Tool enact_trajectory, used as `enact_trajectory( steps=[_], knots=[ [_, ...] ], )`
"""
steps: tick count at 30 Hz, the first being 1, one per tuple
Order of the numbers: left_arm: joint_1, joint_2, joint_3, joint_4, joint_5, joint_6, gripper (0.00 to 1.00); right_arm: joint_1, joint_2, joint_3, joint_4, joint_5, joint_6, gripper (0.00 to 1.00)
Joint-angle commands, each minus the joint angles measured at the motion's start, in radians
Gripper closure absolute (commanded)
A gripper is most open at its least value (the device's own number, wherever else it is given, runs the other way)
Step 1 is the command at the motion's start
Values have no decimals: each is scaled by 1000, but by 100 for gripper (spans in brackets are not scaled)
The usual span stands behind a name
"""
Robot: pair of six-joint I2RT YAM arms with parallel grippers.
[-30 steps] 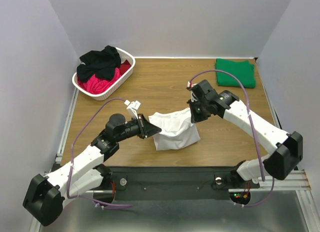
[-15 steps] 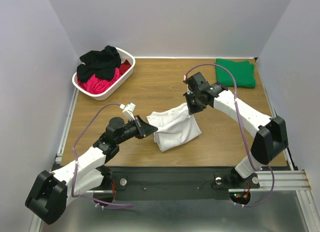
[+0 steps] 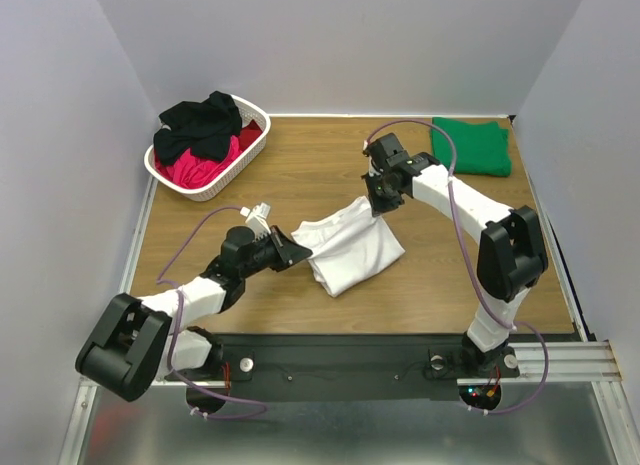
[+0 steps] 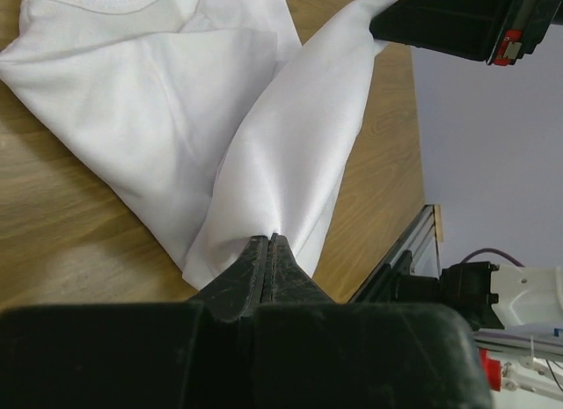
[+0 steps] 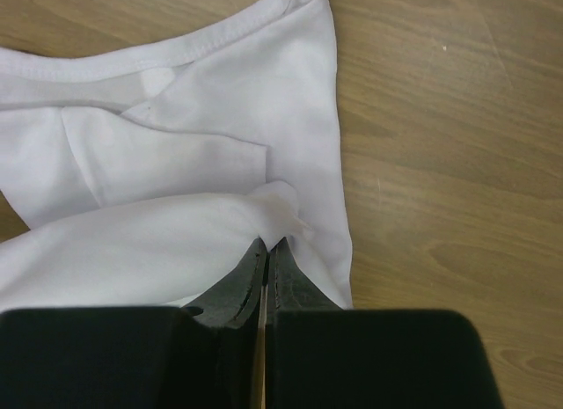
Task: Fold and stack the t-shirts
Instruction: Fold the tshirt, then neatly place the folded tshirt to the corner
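A white t-shirt [image 3: 348, 247] lies partly folded on the table's middle. My left gripper [image 3: 297, 253] is shut on its near-left edge [image 4: 281, 189], the jaws pinching the cloth. My right gripper [image 3: 376, 207] is shut on the far-right corner [image 5: 280, 208], and the cloth hangs stretched between the two grippers above the rest of the shirt. A folded green t-shirt [image 3: 470, 146] lies at the back right. Black [image 3: 200, 122] and red/pink [image 3: 198, 166] t-shirts are heaped in the basket.
A white lattice basket [image 3: 256, 119] stands at the back left corner of the wooden table [image 3: 300, 175]. Grey walls close in the left, back and right sides. A metal rail runs along the table's left edge [image 3: 132, 265].
The right gripper has carried its end of the white shirt's held edge back-left, the left arm drew in, and the shirt now lies slanted.
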Motion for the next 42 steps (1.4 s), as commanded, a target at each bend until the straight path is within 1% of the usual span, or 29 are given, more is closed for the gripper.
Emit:
enact_trajectory(
  steps=[1,6,8,9,11,12,13,15,16,17,18,19,20,22,23,25,26,29,31,33,36,37,38,39,40,42],
  knots=[
    [27,38,56,113,9,10,100,-12,38,98,84,0,-28,100],
    [67,125,64,194,-21,-21,100,-21,127,167,95,-3,-24,100],
    [100,183,57,265,-24,-54,100,-30,151,179,107,6,-22,99],
    [110,218,50,315,-25,-65,100,-35,170,188,127,30,-13,100],
    [126,255,52,355,-33,-85,100,-36,185,193,182,44,7,100],
    [131,274,56,372,-34,-94,100,-41,188,191,208,52,15,93],
    [137,311,60,394,-39,-105,100,-45,188,187,237,52,24,84],
    [143,340,55,478,-85,-162,99,-48,181,178,288,55,54,60],
    [146,357,52,515,-97,-174,86,-48,156,171,341,50,62,37],
    [148,358,59,551,-119,-180,50,-50,141,144,369,46,67,31],
    [146,358,76,540,-126,-171,28,-50,124,133,410,43,76,27],
    [146,351,95,515,-134,-157,19,-50,104,122,423,49,78,19],
    [146,342,136,457,-149,-142,6,-50,71,113,435,55,76,16],
    [145,303,168,402,-171,-96,4,-50,38,76,449,75,67,14],
    [143,288,196,344,-200,-81,4,-50,11,61,452,79,61,13],
    [133,230,227,256,-237,-18,4,-50,-16,6,451,87,50,13],
    [127,208,237,224,-276,7,4,-50,-45,-16,452,83,45,13],
    [97,151,282,110,-309,69,4,-50,-80,-108,458,58,48,13],
    [50,122,300,49,-343,109,4,-50,-103,-164,463,32,47,13],
    [-4,107,308,23,-369,142,4,-50,-114,-195,467,38,55,12],
    [-44,137,337,-7,-347,157,4,-59,-117,-244,484,30,53,8],
    [-50,171,346,-11,-329,156,4,-73,-118,-253,490,-21,52,7],
    [-56,189,365,-11,-294,157,4,-81,-123,-272,498,-39,52,7],
    [-71,222,372,-13,-280,159,4,-88,-128,-283,510,-102,50,6],
    [-71,222,379,-13,-274,162,4,-99,-134,-290,516,-103,47,6],
    [-97,268,397,-22,-261,168,4,-128,-151,-313,527,-167,38,4]
  ],
)
